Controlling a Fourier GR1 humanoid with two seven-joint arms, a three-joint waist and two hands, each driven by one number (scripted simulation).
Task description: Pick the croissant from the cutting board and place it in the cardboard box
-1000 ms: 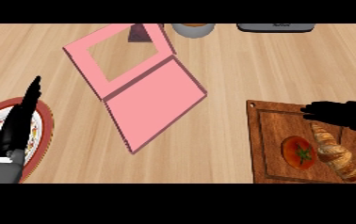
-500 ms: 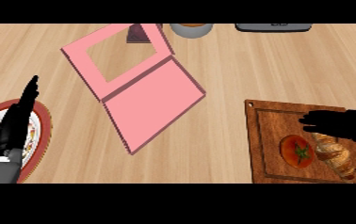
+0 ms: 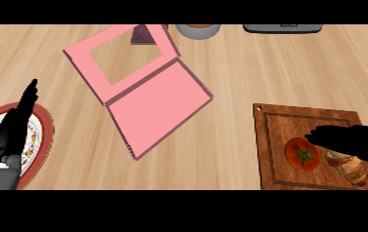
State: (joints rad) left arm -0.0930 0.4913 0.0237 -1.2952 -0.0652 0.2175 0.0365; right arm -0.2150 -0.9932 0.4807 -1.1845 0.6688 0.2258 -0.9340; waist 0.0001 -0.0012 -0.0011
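Room: you have bare counter between pink box mid-frame and cutting board lower right | croissant: golden, on board's right edge beside tomato | right hand over it, grip unclear | left hand fingers straight, lower left, holding nothing

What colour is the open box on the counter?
Pink, inside and on the lid frame; the box shows clearly in the head view, the only view.

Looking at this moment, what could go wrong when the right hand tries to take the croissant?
The tomato lies right beside the croissant on the cutting board, so the right hand might nudge it or take it instead. The hand also covers part of the croissant, so the grasp may be poorly placed. The pink box lies far across the counter.
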